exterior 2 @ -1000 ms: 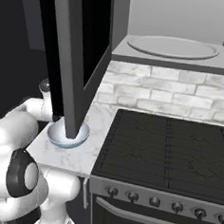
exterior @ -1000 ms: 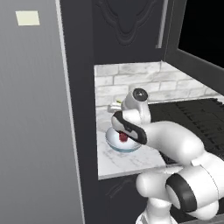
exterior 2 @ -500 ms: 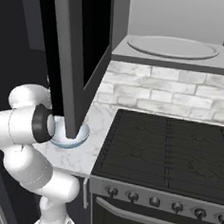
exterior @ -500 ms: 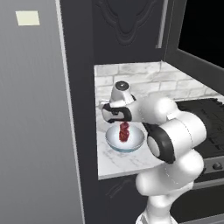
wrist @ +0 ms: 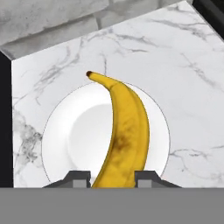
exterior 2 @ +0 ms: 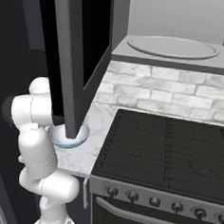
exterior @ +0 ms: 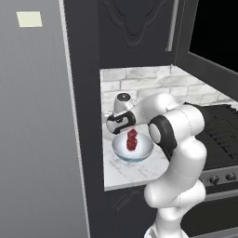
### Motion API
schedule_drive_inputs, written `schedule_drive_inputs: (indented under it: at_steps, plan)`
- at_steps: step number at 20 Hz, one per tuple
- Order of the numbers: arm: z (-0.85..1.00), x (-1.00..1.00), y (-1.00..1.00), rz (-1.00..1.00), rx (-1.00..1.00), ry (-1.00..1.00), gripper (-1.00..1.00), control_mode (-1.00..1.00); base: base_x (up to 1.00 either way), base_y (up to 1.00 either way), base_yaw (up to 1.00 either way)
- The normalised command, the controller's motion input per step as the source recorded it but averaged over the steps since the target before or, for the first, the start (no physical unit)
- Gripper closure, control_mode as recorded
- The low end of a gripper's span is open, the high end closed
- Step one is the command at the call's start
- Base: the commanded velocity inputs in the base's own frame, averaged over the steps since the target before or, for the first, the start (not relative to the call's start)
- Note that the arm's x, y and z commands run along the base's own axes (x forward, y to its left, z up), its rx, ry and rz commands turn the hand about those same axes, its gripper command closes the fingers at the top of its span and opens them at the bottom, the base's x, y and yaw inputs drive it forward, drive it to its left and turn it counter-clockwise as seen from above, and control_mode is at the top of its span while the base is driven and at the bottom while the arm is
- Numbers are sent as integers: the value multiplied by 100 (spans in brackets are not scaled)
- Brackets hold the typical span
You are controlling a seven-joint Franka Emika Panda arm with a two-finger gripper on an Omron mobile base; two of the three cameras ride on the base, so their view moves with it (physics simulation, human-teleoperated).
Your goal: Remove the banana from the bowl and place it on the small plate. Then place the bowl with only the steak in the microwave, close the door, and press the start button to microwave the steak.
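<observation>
In the hand view my gripper (wrist: 113,177) is shut on the lower end of the yellow banana (wrist: 122,131). The banana hangs over the small plate (wrist: 65,131), which lies on the marble counter; whether they touch I cannot tell. From the left base view the gripper (exterior: 113,124) is low over the counter, just behind and left of the bowl (exterior: 142,152). The dark red steak (exterior: 132,140) lies alone in that bowl. The microwave (exterior 2: 178,14) stands open above the stove. Its door (exterior 2: 70,58) swings out and hides part of the bowl (exterior 2: 82,134).
A tall grey cabinet side (exterior: 42,139) walls the counter on the left. The black stove (exterior 2: 177,147) fills the right. A pale brick backsplash (exterior 2: 172,95) closes the back, and the grey turntable (exterior 2: 173,47) lies inside the microwave cavity.
The hand has swung from above the bowl to the spot behind and left of it. The steak now shows uncovered in the bowl.
</observation>
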Motion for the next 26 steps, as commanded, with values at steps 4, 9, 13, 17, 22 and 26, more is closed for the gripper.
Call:
schedule_drive_inputs:
  at_steps: [4, 9, 13, 17, 22, 26]
  plan:
    - [-50, 0, -1, 0, 7, 0, 100, -100, 0, 0, 0]
    - [-24, 0, -2, -1, 5, 0, 100, -100, 0, 0, 0]
    - [0, 0, 0, -6, 0, 0, -100, -100, 0, 0, 0]
    - [20, -6, -8, -10, 0, -2, -100, -100, 0, 0, 0]
    - [30, -1, -5, -8, 0, -4, -100, -100, 0, 0, 0]
    - [64, -12, -8, -3, 0, -16, -100, -100, 0, 0, 0]
